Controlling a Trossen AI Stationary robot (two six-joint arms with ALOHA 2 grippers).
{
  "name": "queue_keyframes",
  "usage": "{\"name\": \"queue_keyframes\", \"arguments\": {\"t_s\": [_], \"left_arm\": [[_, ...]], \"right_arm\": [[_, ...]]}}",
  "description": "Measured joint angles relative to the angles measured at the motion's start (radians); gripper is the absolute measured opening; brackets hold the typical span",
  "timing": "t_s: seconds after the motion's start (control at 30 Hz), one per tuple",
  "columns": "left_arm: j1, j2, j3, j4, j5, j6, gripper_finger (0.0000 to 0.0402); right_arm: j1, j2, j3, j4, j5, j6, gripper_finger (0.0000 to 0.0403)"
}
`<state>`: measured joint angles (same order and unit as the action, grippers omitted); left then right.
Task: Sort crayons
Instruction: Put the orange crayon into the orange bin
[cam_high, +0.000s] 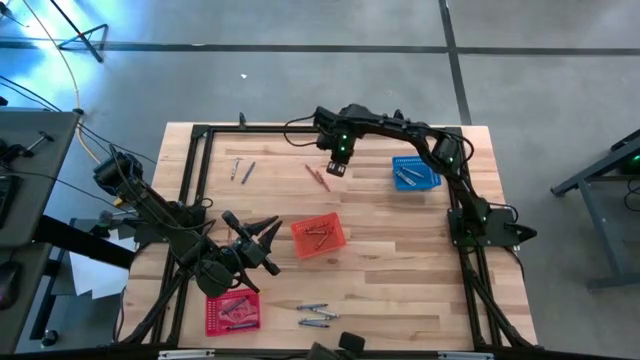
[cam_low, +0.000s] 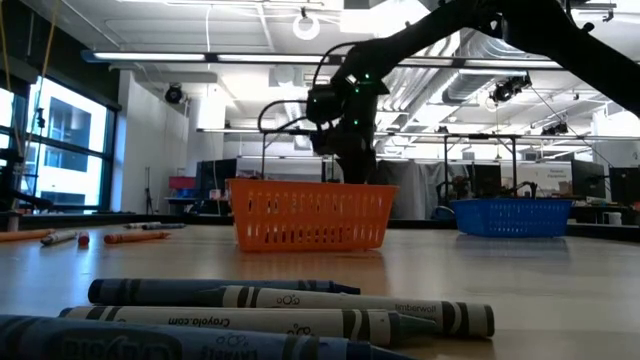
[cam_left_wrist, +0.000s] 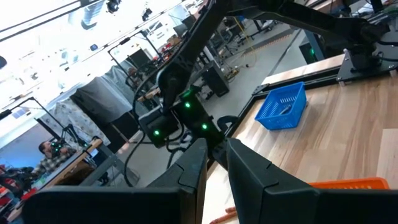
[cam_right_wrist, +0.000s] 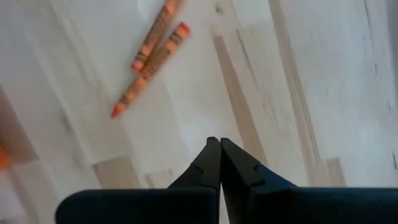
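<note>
Two red-orange crayons (cam_high: 317, 177) (cam_right_wrist: 152, 57) lie side by side on the table toward its far side. My right gripper (cam_high: 335, 168) (cam_right_wrist: 219, 143) hangs just right of them, pointing down, shut, with nothing between its fingers. Two grey crayons (cam_high: 240, 170) lie farther left. Several bluish crayons (cam_high: 315, 316) (cam_low: 290, 310) lie near the front edge. The orange basket (cam_high: 318, 237), the blue basket (cam_high: 415, 172) and the red basket (cam_high: 232, 312) each hold crayons. My left gripper (cam_high: 268, 243) (cam_left_wrist: 215, 168) waits level, left of the orange basket, slightly open and holding nothing.
A black frame (cam_high: 200, 130) runs around the table's edges. The orange basket (cam_low: 310, 214) stands mid-table and hides my right gripper's fingertips in the low view. Bare wood lies between the orange basket and the blue basket (cam_low: 512, 217).
</note>
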<state>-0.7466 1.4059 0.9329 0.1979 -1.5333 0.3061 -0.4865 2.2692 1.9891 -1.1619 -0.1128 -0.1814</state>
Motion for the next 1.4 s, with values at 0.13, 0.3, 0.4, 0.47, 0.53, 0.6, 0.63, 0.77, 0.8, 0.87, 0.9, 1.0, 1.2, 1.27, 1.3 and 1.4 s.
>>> {"name": "queue_keyframes", "arguments": {"t_s": [0.13,0.3,0.4,0.47,0.53,0.6,0.63,0.77,0.8,0.87,0.9,1.0,1.2,1.27,1.3,1.4], "left_arm": [[0.000,0.000,0.000,0.000,0.000,0.000,0.0051],[-0.001,0.000,0.000,0.000,0.000,0.000,0.0051],[-0.001,0.000,0.000,-0.008,0.000,0.000,0.0051],[-0.001,0.000,0.000,-0.020,0.000,0.001,0.0051],[-0.001,0.000,0.000,-0.021,0.000,0.001,0.0051],[-0.001,0.000,0.000,-0.022,0.000,-0.008,0.0051],[-0.001,0.000,0.000,-0.024,-0.002,-0.015,0.0051],[-0.006,-0.001,0.000,-0.050,-0.009,-0.051,0.0051],[-0.009,-0.001,-0.001,-0.054,-0.017,-0.058,0.0051],[-0.017,-0.001,-0.001,-0.055,-0.036,-0.070,0.0051],[-0.021,-0.001,-0.001,-0.057,-0.037,-0.073,0.0051],[-0.034,-0.001,-0.001,-0.057,-0.038,-0.076,0.0051],[-0.047,-0.001,-0.001,-0.053,-0.039,-0.070,0.0051],[-0.048,-0.001,-0.001,-0.053,-0.039,-0.070,0.0051],[-0.049,-0.001,-0.001,-0.052,-0.039,-0.070,0.0051],[-0.053,-0.001,-0.001,-0.050,-0.039,-0.069,0.0051]], "right_arm": [[0.002,-0.001,0.027,0.000,0.006,0.014,0.0001],[-0.004,-0.001,0.026,0.004,-0.065,0.019,0.0000],[-0.003,-0.001,0.026,0.045,-0.205,0.021,0.0009],[0.000,0.000,0.026,0.096,-0.294,0.024,0.0023],[0.007,0.005,0.026,0.154,-0.325,0.031,0.0042],[0.016,0.012,0.026,0.173,-0.329,0.048,0.0065],[0.022,0.018,0.026,0.187,-0.330,0.050,0.0078],[0.056,0.045,0.025,0.200,-0.328,0.053,0.0123],[0.066,0.052,0.025,0.197,-0.323,0.058,0.0133],[0.086,0.068,0.025,0.218,-0.299,0.094,0.0147],[0.093,0.074,0.025,0.213,-0.285,0.105,0.0152],[0.104,0.084,0.025,0.239,-0.278,0.122,0.0156],[0.140,0.084,0.025,0.345,-0.309,0.155,0.0123],[0.150,0.084,0.025,0.374,-0.341,0.174,0.0106],[0.155,0.086,0.025,0.390,-0.358,0.184,0.0098],[0.163,0.093,0.025,0.432,-0.403,0.226,0.0077]]}}
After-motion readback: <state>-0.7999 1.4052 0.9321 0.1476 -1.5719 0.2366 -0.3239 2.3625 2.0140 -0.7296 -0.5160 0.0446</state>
